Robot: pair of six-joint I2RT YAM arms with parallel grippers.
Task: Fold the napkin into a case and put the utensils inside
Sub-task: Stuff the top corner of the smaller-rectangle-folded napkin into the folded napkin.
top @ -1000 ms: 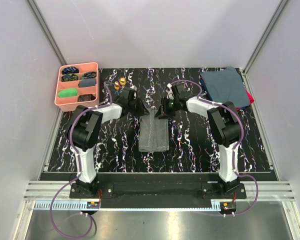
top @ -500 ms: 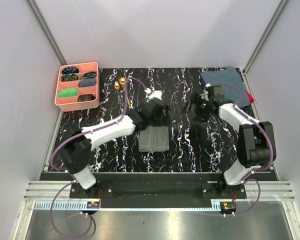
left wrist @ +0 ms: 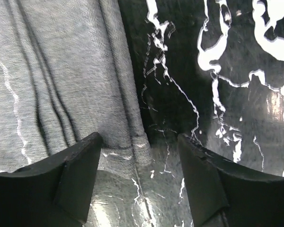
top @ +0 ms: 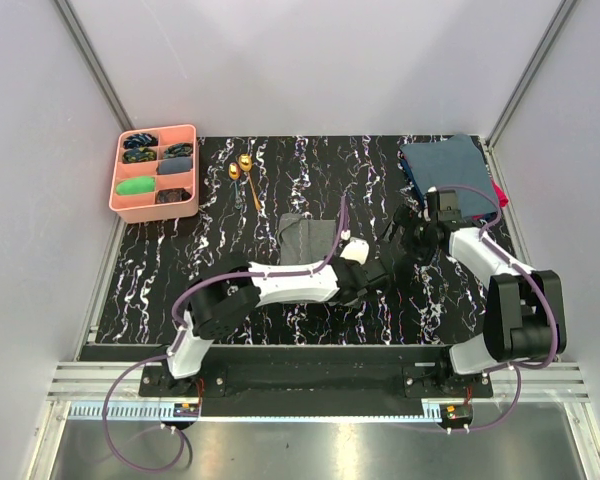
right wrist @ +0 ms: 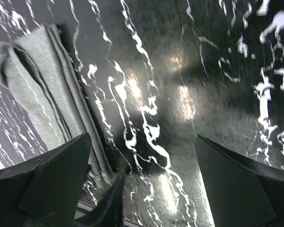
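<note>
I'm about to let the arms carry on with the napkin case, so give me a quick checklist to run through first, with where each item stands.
1. Left tool open: ok. It straddles the hemmed corner of the napkin.
2. Right tool open and empty: ok. Only bare table shows between its fingers.
3. Napkin folded narrow: ok. It lies flat as a strip.
4. Fold makes a usable pocket: cannot tell. No opening is visible.
5. Utensils inside: not ok. Both lie on the table near the pink tray.
</note>
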